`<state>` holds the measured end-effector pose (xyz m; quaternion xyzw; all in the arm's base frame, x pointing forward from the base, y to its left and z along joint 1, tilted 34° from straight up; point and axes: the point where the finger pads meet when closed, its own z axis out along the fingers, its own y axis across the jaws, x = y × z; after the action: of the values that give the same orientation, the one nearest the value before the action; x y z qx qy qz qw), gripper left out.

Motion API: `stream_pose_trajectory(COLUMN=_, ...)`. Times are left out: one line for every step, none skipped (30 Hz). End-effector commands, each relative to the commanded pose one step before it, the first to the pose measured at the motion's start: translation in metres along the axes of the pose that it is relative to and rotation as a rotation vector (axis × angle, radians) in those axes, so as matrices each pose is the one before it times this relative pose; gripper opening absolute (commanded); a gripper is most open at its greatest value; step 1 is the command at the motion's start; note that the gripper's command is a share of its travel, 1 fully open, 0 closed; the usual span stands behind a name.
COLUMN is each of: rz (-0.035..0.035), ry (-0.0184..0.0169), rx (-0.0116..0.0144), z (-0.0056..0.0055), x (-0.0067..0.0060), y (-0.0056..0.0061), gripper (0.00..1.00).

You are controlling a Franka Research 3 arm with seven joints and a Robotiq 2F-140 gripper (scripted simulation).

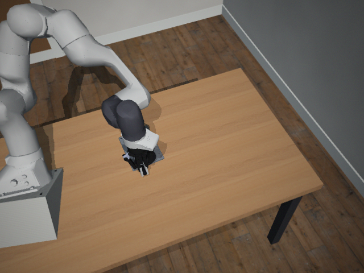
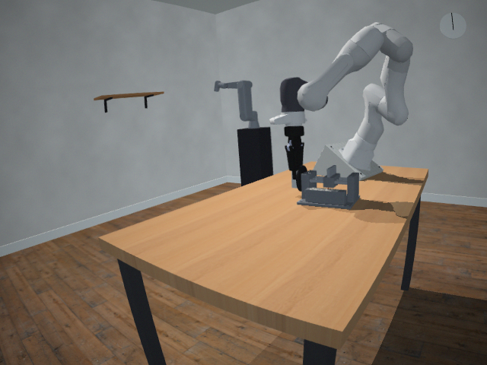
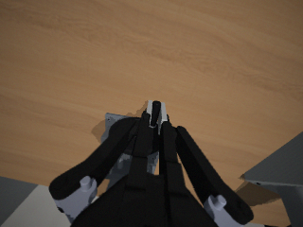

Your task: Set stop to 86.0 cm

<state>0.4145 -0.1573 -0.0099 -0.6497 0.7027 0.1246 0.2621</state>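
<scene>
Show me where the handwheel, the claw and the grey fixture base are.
handwheel (image 2: 302, 176), exterior view, its dark rim.
claw (image 3: 155, 119), wrist view, between the fingertips, shut on the handwheel's handle.
fixture base (image 2: 326, 204), exterior view, front edge.

A wooden table (image 2: 251, 251) on dark legs is set on a plank floor (image 2: 58, 298). A wall shelf (image 2: 128, 95) on two brackets is mounted on the grey wall. A second grey arm (image 2: 244, 103) is seen on a black pedestal (image 2: 254, 155) behind the table, and a round clock (image 2: 453, 26) is fixed high on the wall.
</scene>
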Motion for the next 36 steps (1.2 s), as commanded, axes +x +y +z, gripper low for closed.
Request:
stream_pose_trajectory(rz=-0.00398, ry=-0.00353, rx=-0.00215, z=-0.00174, x=-0.00022, y=0.00303, gripper=0.04)
stream_pose_trajectory(rz=0.00000, ry=0.00000, rx=0.00000, z=-0.00016, x=0.00000, y=0.00014, gripper=0.04)
stream_pose_trajectory(rz=0.00000, ry=0.00000, rx=0.00000, z=-0.00018, x=0.00000, y=0.00015, gripper=0.04)
stream_pose_trajectory(rz=0.00000, ry=0.00000, rx=0.00000, z=0.00000, x=0.00000, y=0.00000, gripper=0.04)
stream_pose_trajectory(rz=0.00000, ry=0.00000, rx=0.00000, z=0.00000, x=0.00000, y=0.00000, gripper=0.04)
stream_pose_trajectory(rz=0.00000, ry=0.00000, rx=0.00000, z=-0.00020, x=0.00000, y=0.00015, gripper=0.04)
stream_pose_trajectory(rz=0.00000, ry=0.00000, rx=0.00000, z=-0.00022, x=0.00000, y=0.00015, gripper=0.04)
stream_pose_trajectory(rz=0.00000, ry=0.00000, rx=0.00000, z=-0.00023, x=0.00000, y=0.00016, gripper=0.04)
stream_pose_trajectory(rz=0.00000, ry=0.00000, rx=0.00000, z=-0.00025, x=0.00000, y=0.00017, gripper=0.04)
stream_pose_trajectory(rz=0.00000, ry=0.00000, rx=0.00000, z=-0.00026, x=0.00000, y=0.00018, gripper=0.04)
stream_pose_trajectory(rz=0.00000, ry=0.00000, rx=0.00000, z=-0.00028, x=0.00000, y=0.00019, gripper=0.04)
stream_pose_trajectory(rz=0.00000, ry=0.00000, rx=0.00000, z=-0.00029, x=0.00000, y=0.00020, gripper=0.04)
stream_pose_trajectory(rz=0.00000, ry=0.00000, rx=0.00000, z=-0.00031, x=0.00000, y=0.00021, gripper=0.04)
stream_pose_trajectory(rz=0.00000, ry=0.00000, rx=0.00000, z=-0.00032, x=0.00000, y=0.00022, gripper=0.04)
stream_pose_trajectory(rz=0.00000, ry=0.00000, rx=0.00000, z=-0.00034, x=0.00000, y=0.00023, gripper=0.04)
stream_pose_trajectory(rz=0.00000, ry=0.00000, rx=0.00000, z=-0.00035, x=0.00000, y=0.00024, gripper=0.04)
stream_pose_trajectory(rz=0.00000, ry=0.00000, rx=0.00000, z=-0.00037, x=0.00000, y=0.00025, gripper=0.04)
stream_pose_trajectory(rz=0.00000, ry=0.00000, rx=0.00000, z=-0.00039, x=0.00000, y=0.00026, gripper=0.04)
stream_pose_trajectory(rz=0.00000, ry=0.00000, rx=0.00000, z=-0.00040, x=0.00000, y=0.00028, gripper=0.04)
stream_pose_trajectory(rz=0.00000, ry=0.00000, rx=0.00000, z=-0.00042, x=0.00000, y=0.00029, gripper=0.04)
stream_pose_trajectory(rz=0.00000, ry=0.00000, rx=0.00000, z=0.00000, x=0.00000, y=0.00000, gripper=0.04)
stream_pose_trajectory(rz=0.00000, ry=0.00000, rx=0.00000, z=0.00000, x=0.00000, y=0.00000, gripper=0.04)
stream_pose_trajectory(rz=0.00000, ry=0.00000, rx=0.00000, z=-0.00044, x=0.00000, y=0.00030, gripper=0.04)
stream_pose_trajectory(rz=0.00000, ry=0.00000, rx=0.00000, z=-0.00050, x=0.00000, y=0.00024, gripper=0.04)
stream_pose_trajectory(rz=0.00000, ry=0.00000, rx=0.00000, z=-0.00053, x=0.00000, y=0.00023, gripper=0.04)
stream_pose_trajectory(rz=0.00000, ry=0.00000, rx=0.00000, z=-0.00055, x=0.00000, y=0.00024, gripper=0.04)
stream_pose_trajectory(rz=0.00000, ry=0.00000, rx=0.00000, z=-0.00057, x=0.00000, y=0.00025, gripper=0.04)
stream_pose_trajectory(rz=0.00000, ry=0.00000, rx=0.00000, z=-0.00059, x=0.00000, y=0.00026, gripper=0.04)
stream_pose_trajectory(rz=0.00000, ry=0.00000, rx=0.00000, z=-0.00061, x=0.00000, y=0.00027, gripper=0.04)
stream_pose_trajectory(rz=0.00000, ry=0.00000, rx=0.00000, z=-0.00063, x=0.00000, y=0.00028, gripper=0.04)
stream_pose_trajectory(rz=0.00000, ry=0.00000, rx=0.00000, z=-0.00065, x=0.00000, y=0.00029, gripper=0.04)
stream_pose_trajectory(rz=0.00000, ry=0.00000, rx=0.00000, z=-0.00067, x=0.00000, y=0.00030, gripper=0.04)
stream_pose_trajectory(rz=0.00000, ry=0.00000, rx=0.00000, z=-0.00071, x=0.00000, y=0.00027, gripper=0.04)
stream_pose_trajectory(rz=-0.00001, ry=0.00000, rx=0.00000, z=-0.00079, x=0.00000, y=0.00019, gripper=0.04)
stream_pose_trajectory(rz=0.00000, ry=0.00000, rx=0.00000, z=-0.00081, x=0.00000, y=0.00020, gripper=0.04)
stream_pose_trajectory(rz=0.00000, ry=0.00000, rx=0.00000, z=-0.00084, x=0.00000, y=0.00021, gripper=0.04)
